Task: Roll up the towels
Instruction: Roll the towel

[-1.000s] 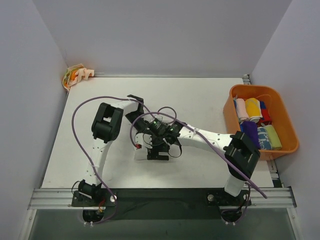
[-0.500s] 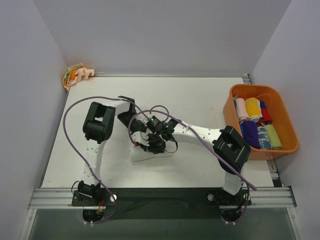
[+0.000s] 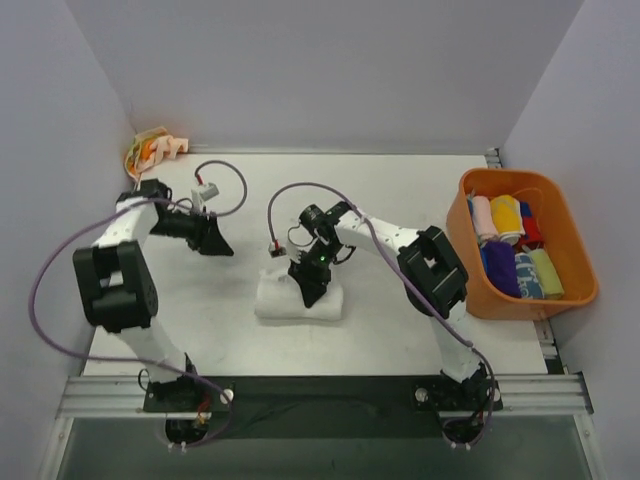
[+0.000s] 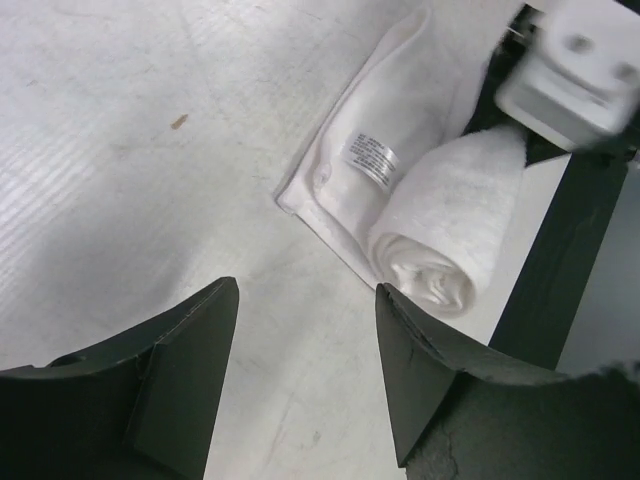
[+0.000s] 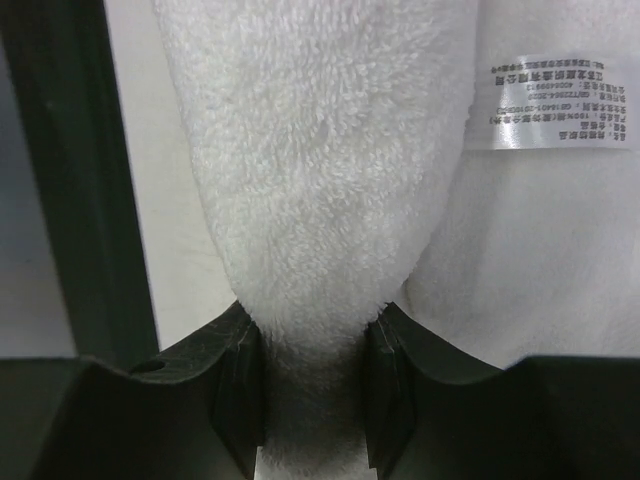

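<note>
The large white towel lies at the table's middle front, partly rolled. In the left wrist view its rolled part rests on the flat part, which carries a label. My right gripper points down onto it and is shut on the roll, which is pinched between both fingers. My left gripper is open and holds nothing, well to the left of the towel, over bare table. A cream towel with orange blotches lies in the back left corner.
An orange bin at the right edge holds several small coloured rolled towels. Purple cables loop above both arms. Walls close in the table at the left, back and right.
The left arm has swung away to the left from the towel and its jaws have opened. The right gripper has shut on the roll and moved slightly lower.
</note>
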Tool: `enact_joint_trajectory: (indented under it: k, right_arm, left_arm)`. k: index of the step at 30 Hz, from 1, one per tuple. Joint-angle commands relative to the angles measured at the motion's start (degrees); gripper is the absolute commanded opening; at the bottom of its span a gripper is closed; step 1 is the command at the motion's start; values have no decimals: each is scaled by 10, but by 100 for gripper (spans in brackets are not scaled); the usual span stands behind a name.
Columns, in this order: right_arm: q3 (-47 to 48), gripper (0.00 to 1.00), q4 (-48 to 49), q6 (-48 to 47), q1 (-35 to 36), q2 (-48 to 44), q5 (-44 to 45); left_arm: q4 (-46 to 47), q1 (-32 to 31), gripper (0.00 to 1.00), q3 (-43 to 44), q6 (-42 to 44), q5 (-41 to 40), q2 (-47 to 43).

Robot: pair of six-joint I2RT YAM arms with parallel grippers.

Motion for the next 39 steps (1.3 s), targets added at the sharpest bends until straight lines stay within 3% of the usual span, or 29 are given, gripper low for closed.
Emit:
enact_joint_trajectory:
  k: [1, 4, 7, 8, 12, 19, 25, 27, 28, 30, 34, 39]
  right_arm:
    - [19, 0, -164, 22, -8, 76, -95]
    - [58, 0, -202, 19, -17, 124, -131]
    - [80, 0, -219, 20, -25, 158, -152]
    - [86, 0, -225, 16, -27, 166, -164]
    - [111, 0, -243, 14, -41, 206, -179]
    - [134, 2, -259, 7, -64, 238, -196]
    - [142, 3, -261, 4, -69, 240, -197]
    - [142, 4, -262, 4, -69, 237, -195]
    - [142, 4, -261, 6, -69, 236, -192]
    - [145, 4, -260, 9, -71, 233, -188]
    - [156, 9, -261, 21, -84, 227, -183]
    - [186, 35, -260, 46, -108, 211, -153]
  left_arm:
    - [63, -23, 68, -69, 17, 12, -127]
    - [99, -49, 71, -126, 45, -17, -227]
    - [148, -133, 77, -209, 62, -86, -322]
    - [180, -186, 79, -243, 62, -107, -341]
    - [212, -314, 85, -284, 82, -196, -404]
    - [261, -463, 86, -334, 140, -308, -392]
    - [336, -492, 84, -377, 157, -362, -313]
    - [337, -492, 78, -366, 142, -372, -259]
    - [327, -492, 69, -360, 138, -371, -243]
    - [318, -493, 60, -350, 132, -356, -216]
    - [285, -494, 32, -345, 139, -328, -194]
    - [231, -495, 8, -329, 145, -322, -164]
